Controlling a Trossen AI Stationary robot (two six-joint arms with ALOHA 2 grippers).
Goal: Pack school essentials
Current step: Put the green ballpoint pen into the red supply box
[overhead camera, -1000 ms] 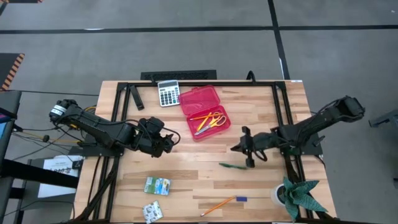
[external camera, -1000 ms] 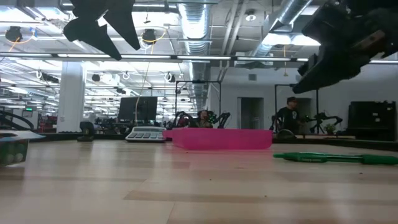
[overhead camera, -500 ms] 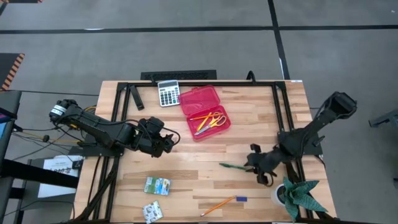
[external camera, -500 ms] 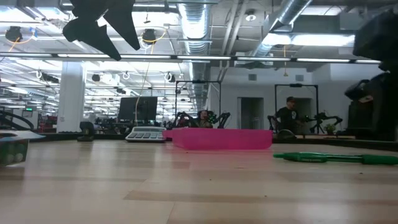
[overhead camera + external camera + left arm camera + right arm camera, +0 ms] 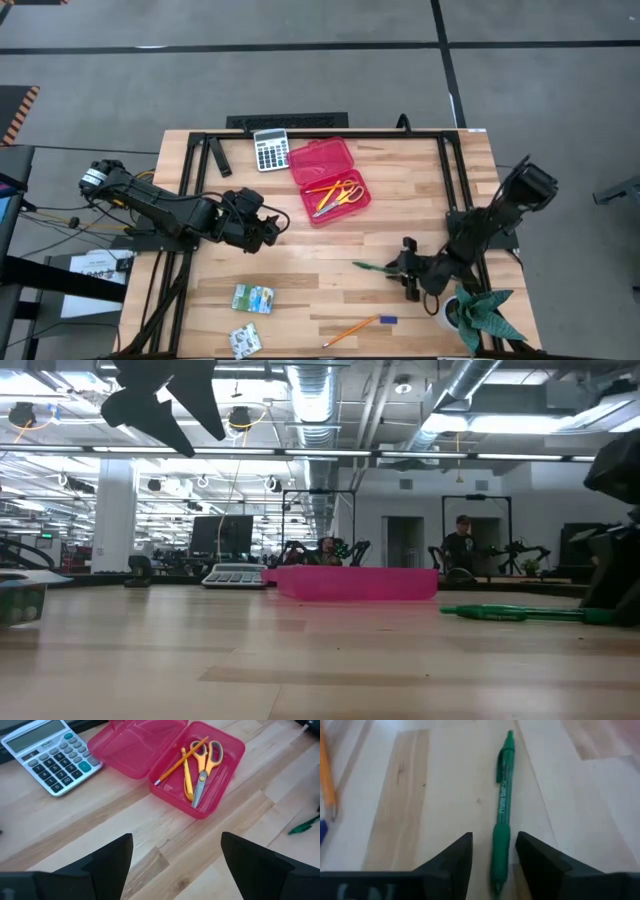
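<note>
Straddling a green pen (image 5: 502,827), the right gripper (image 5: 492,852) sits low over the wooden surface (image 5: 330,255) with its jaws parted, one dark finger on each side of the barrel.

Nearest the front edge lie an orange pencil (image 5: 350,330) with a tiny blue piece (image 5: 388,320) just beside its end, and two green-and-white packets (image 5: 252,297) toward the left. The pen rests flat in mid-surface; whether the fingers (image 5: 447,862) touch it is hard to tell. Beyond it, the left gripper (image 5: 177,862) hangs with its jaws wide apart and empty. Farther back, an open red case (image 5: 338,200) holds yellow-handled scissors (image 5: 202,767) and a pencil and a yellow pen, with a grey calculator (image 5: 270,150) just beside its lid.
</note>
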